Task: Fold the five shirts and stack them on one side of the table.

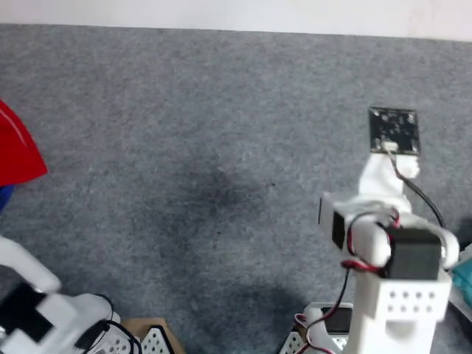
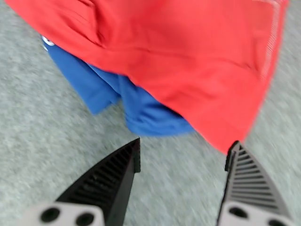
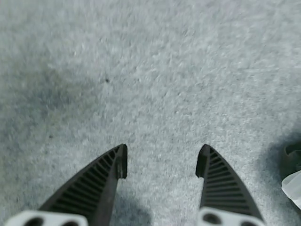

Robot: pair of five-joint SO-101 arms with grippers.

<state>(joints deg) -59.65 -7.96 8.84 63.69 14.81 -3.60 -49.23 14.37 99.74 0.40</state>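
Grey, felt-like worktop, matt and nubbly. Two shirts counted, both of soft knit cloth, heaped at its left edge. Uppermost the red shirt, smooth, in loose folds, with a paler ribbed strip along one side. Beneath it the blue shirt, poking out in two rumpled lobes. A scrap of white print on the blue cloth, too blurred to read.

Black, ribbed, wedge-shaped left jaws apart, clamped on nothing, over bare worktop just short of the blue hem. Matching right jaws apart too, gripping nothing, over bare worktop well apart from both shirts.

Two arms of white plastic: left arm near the shirts, and right arm with a black motor block, red and black wires and one small square circuit board.
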